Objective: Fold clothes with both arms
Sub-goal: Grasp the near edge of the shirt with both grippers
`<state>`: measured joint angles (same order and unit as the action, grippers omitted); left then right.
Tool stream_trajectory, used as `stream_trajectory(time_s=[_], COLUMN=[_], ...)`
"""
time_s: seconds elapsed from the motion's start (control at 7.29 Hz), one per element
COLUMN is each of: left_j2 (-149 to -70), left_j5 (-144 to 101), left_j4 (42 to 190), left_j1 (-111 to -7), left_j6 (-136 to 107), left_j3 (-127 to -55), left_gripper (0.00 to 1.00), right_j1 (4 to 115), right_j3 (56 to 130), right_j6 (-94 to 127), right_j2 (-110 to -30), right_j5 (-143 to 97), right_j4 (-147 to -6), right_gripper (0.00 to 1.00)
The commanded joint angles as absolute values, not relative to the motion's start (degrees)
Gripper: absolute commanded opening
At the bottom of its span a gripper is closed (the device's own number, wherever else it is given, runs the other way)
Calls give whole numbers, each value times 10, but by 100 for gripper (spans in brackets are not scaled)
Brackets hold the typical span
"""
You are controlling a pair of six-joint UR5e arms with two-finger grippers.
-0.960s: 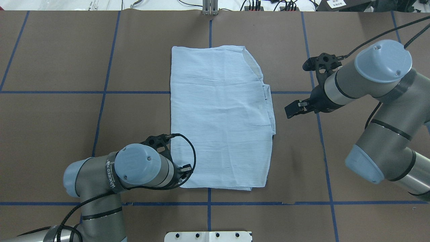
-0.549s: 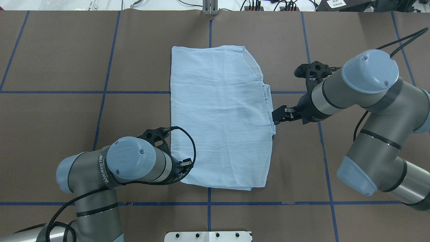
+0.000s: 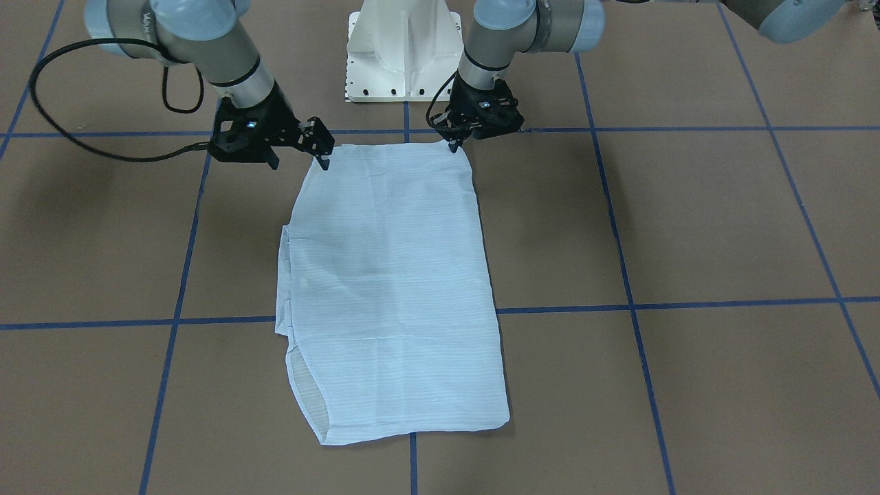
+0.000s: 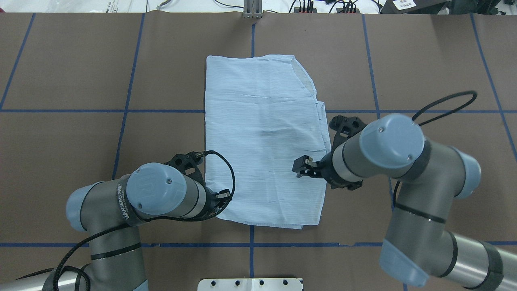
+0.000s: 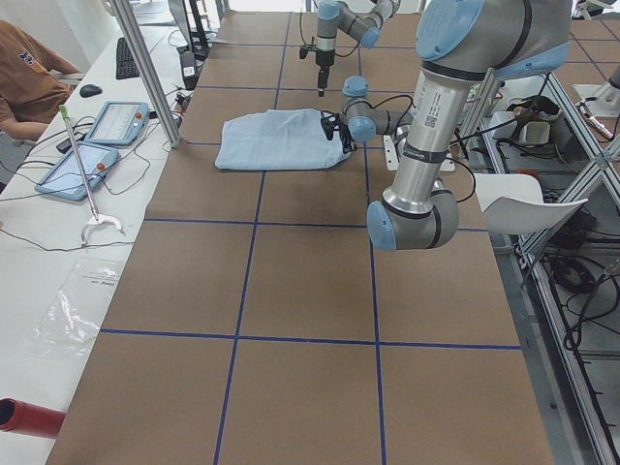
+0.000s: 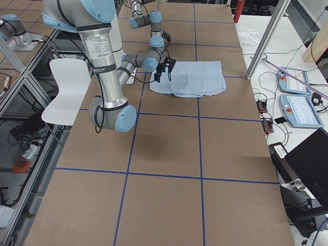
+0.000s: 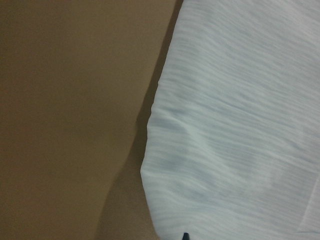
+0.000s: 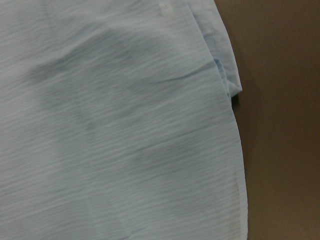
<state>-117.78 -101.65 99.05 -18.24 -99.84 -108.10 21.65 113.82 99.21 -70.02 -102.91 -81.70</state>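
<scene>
One shirt (image 4: pixel 262 141) is seen in the middle of the brown table (image 4: pixel 80 81). It is already folded into a long rectangle, with its short ends at 12 and 6 o'clock as counted from the robot's side. The cloth lies flat, with some layered edges showing along the 3 o'clock side.

The left gripper (image 4: pixel 223 199) is lowered onto the corner of the shirt at 7 o'clock. Its tips are at the cloth, but it cannot be told whether they are closed on it. The right gripper (image 4: pixel 301 167) is held above the cloth just inside the edge at 4 o'clock. Its jaws appear to stand apart, with nothing between them.

It is judged that both are placed at the near end so that this end can be lifted and carried toward 12 o'clock for the next fold. The right one probably has to be brought nearer to its own corner first.

Blue tape lines (image 4: pixel 121 110) cross the table, and a white base plate (image 4: pixel 250 284) is at 6 o'clock. A loop of black cable (image 4: pixel 231 178) hangs over the shirt's 7 o'clock corner and might brush the cloth. Tablets (image 5: pixel 116 121) lie on a side desk, close together.
</scene>
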Motion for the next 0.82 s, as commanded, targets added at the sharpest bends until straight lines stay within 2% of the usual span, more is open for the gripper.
stream_trajectory(time_s=[0.0,0.69], left_j2=[-1178,-1178], left_j5=[-1017,-1015], left_j4=[991,991], left_j1=[-182,-182], left_j6=[-998,-997], left_j3=[-1080,-1080], left_gripper=[0,0], right_j1=[157,146], right_j3=[1117,1086], right_j6=[1079,1085], right_j2=[-700,-672], right_j5=[-971,-969], right_j4=[-824,-860], right_gripper=[100,100])
